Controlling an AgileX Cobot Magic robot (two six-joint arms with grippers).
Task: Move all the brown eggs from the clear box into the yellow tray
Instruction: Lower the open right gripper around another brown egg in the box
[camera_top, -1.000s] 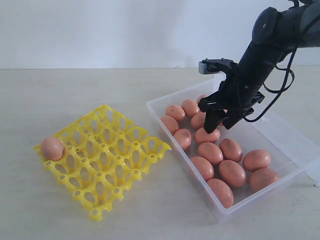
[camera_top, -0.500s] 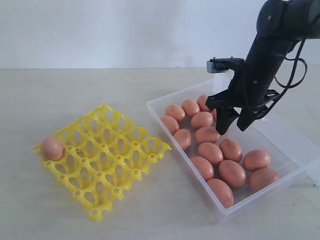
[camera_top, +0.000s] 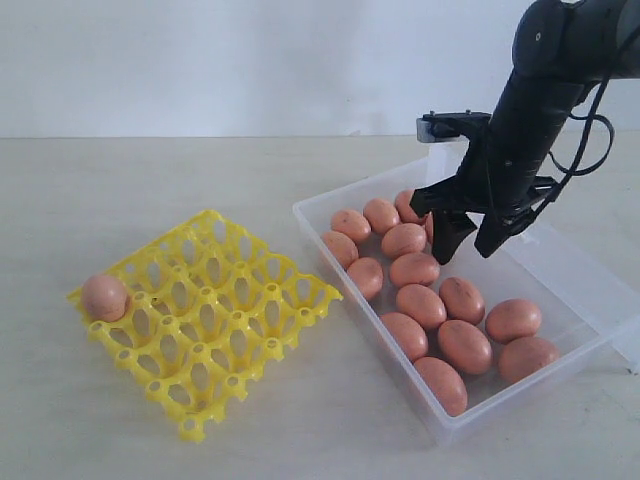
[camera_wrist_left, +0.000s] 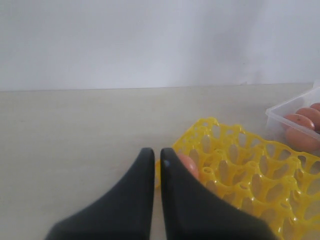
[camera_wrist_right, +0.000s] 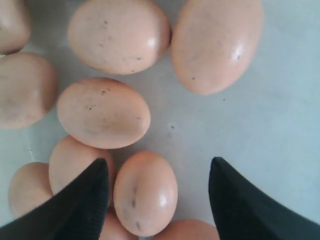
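Right gripper (camera_top: 465, 254): hangs wide apart and empty above brown eggs (camera_top: 421, 305) crowding the tray-side wall of clear box (camera_top: 556, 286); bare floor along the opposite wall. Yellow tray (camera_top: 215, 300), just beside it: holds one egg (camera_top: 105, 297) in its outermost corner cup, other cups free. Left gripper (camera_wrist_left: 157, 155): pinched together, empty.

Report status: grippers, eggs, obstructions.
Right gripper open, empty, over the brown eggs in the clear box. Left gripper shut, empty. One egg in the yellow tray. Nothing seen in the way.

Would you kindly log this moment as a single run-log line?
right gripper: open, empty, above brown eggs in clear box | left gripper: shut, empty | yellow tray: one egg, corner cup
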